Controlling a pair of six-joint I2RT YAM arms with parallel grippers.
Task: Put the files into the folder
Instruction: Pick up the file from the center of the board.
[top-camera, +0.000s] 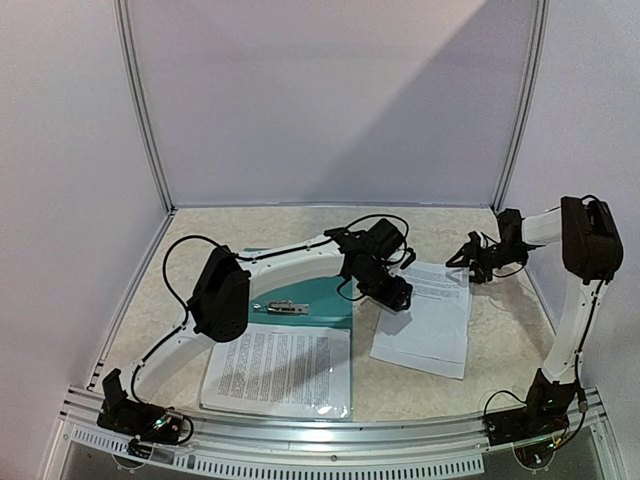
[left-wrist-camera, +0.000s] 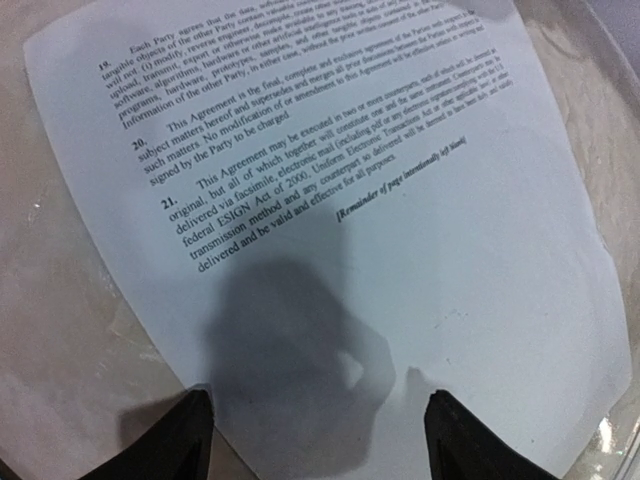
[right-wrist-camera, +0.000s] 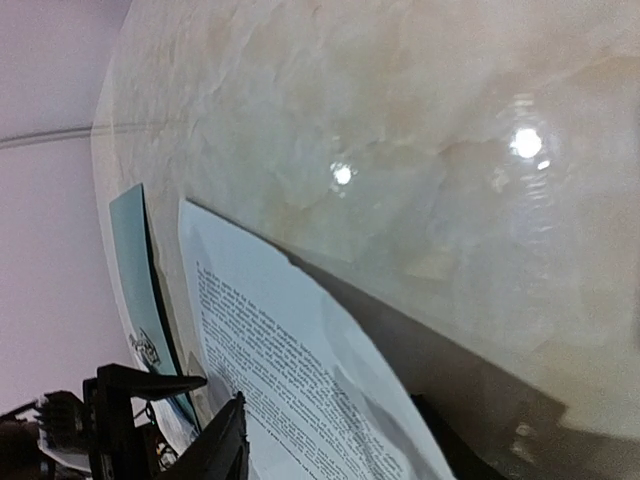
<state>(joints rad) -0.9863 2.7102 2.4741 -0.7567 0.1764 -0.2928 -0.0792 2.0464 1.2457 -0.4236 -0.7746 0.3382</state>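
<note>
The teal folder (top-camera: 310, 292) lies open on the table, its silver clip (top-camera: 283, 306) showing. A stack of printed files (top-camera: 280, 370) rests over its near half. One loose printed sheet (top-camera: 425, 320) lies to the right of the folder. My left gripper (top-camera: 397, 295) hovers over that sheet's left edge. In the left wrist view the left gripper (left-wrist-camera: 320, 445) is open above the sheet (left-wrist-camera: 330, 200), holding nothing. My right gripper (top-camera: 468, 262) is at the sheet's far right corner. In the right wrist view the right gripper (right-wrist-camera: 330, 450) stands open astride the slightly raised sheet (right-wrist-camera: 280, 350), with the folder (right-wrist-camera: 130, 260) beyond it.
White enclosure walls and metal frame posts (top-camera: 145, 110) surround the beige marble table (top-camera: 500, 360). A slotted rail (top-camera: 330, 440) runs along the near edge between the arm bases. The left arm's cable (top-camera: 175, 270) loops over the table's left side.
</note>
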